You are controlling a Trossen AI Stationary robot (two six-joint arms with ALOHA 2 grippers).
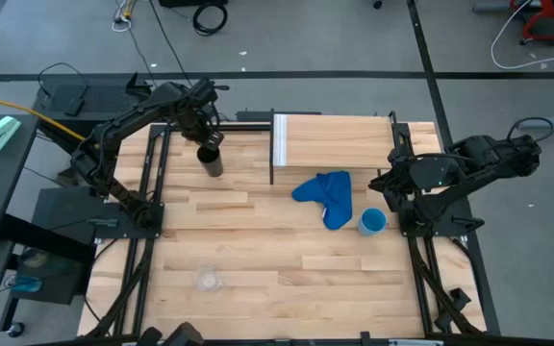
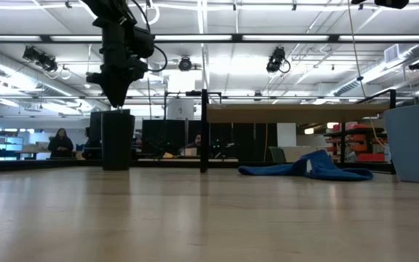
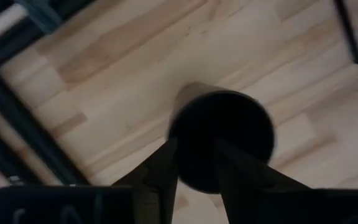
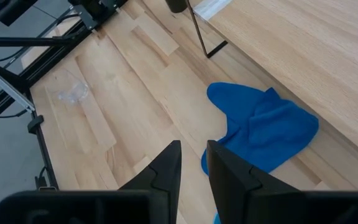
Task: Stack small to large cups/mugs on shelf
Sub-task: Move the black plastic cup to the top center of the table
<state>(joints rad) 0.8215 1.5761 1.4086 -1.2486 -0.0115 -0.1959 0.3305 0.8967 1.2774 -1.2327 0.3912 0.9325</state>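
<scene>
The tall black tumbler point(image 1: 213, 161) stands upright on its base on the plank table, left of the shelf point(image 1: 359, 142). My left gripper point(image 1: 207, 140) is right above it, fingers pointing down and part open; it also shows in the low view point(image 2: 117, 105). The blue cup point(image 1: 372, 222) stands on the table near the right edge, and the small clear glass point(image 1: 208, 280) near the front left. My right gripper point(image 4: 193, 163) hovers open and empty beside the blue cup, over the edge of the blue cloth point(image 1: 325, 197). My left gripper is part open over the black tumbler's rim point(image 3: 174, 134), on one side of the mouth. One finger point(image 3: 160, 174) is outside the wall and the other finger point(image 3: 241, 180) is over the opening. The fingers come from above, pointing down. The tumbler stands upright with its base on the table point(image 2: 117, 166).
The crumpled blue cloth lies on the table in front of the shelf, between the shelf's white left edge point(image 1: 280, 140) and the blue cup. The shelf's thin black leg point(image 2: 204, 131) stands close to the right of the tumbler. Black frame rails run along both table sides.
</scene>
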